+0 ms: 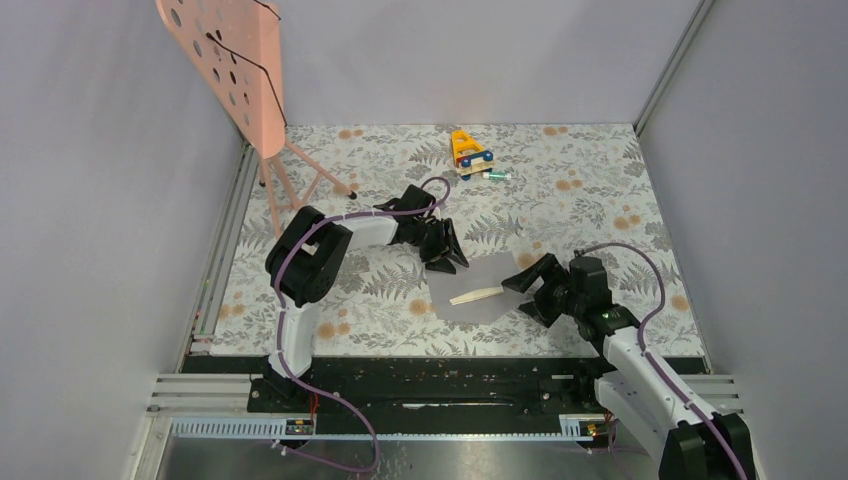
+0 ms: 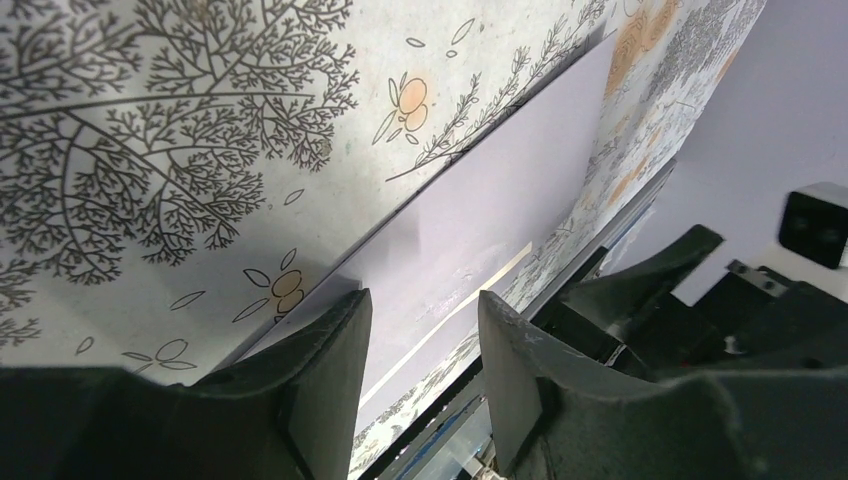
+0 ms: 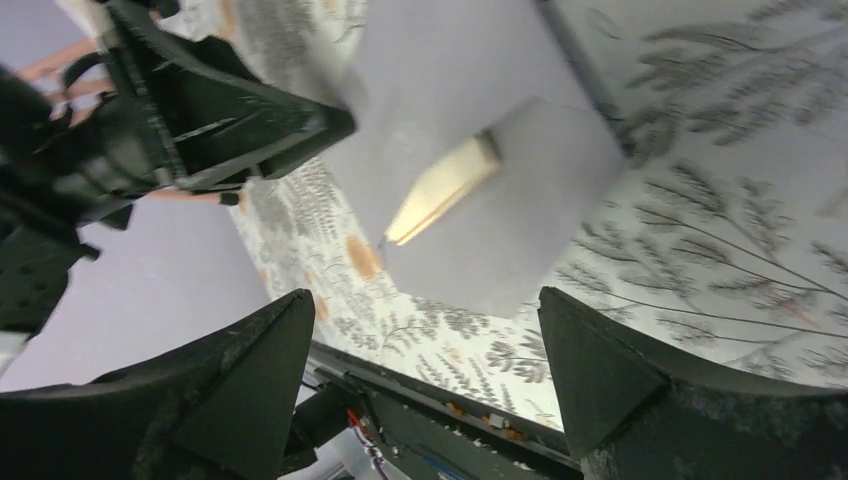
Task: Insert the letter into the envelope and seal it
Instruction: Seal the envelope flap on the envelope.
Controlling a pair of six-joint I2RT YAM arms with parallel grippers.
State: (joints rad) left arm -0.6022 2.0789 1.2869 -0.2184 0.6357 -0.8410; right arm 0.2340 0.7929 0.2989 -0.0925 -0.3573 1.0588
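Overhead view. A floral-patterned worktop is enclosed by plain grey walls. At the upper left of the frame a pink perforated board is carried on a thin-legged stand, whose feet rest on the worktop's left margin. Near the top centre a yellow and orange toy car is seen, with a small greenish object just beside it at its lower right. Both lie well apart from the working area.

The envelope lies flat on the worktop just below the centre of the frame, between the two arms. A tan strip of the letter is exposed between two lilac layers of the envelope, so the letter is partly inside. How far it reaches in cannot be told.

The left gripper is placed over the envelope's upper left edge. In its wrist view a moderate gap is seen between its fingers, with the flat envelope visible through the gap and nothing clamped. Whether the fingertips press on the paper cannot be told.

The right gripper is set at the envelope's right edge, its jaws spread wide and nothing held. In its wrist view the envelope and the tan strip are framed between its fingers, with the left gripper crossing the upper left corner.
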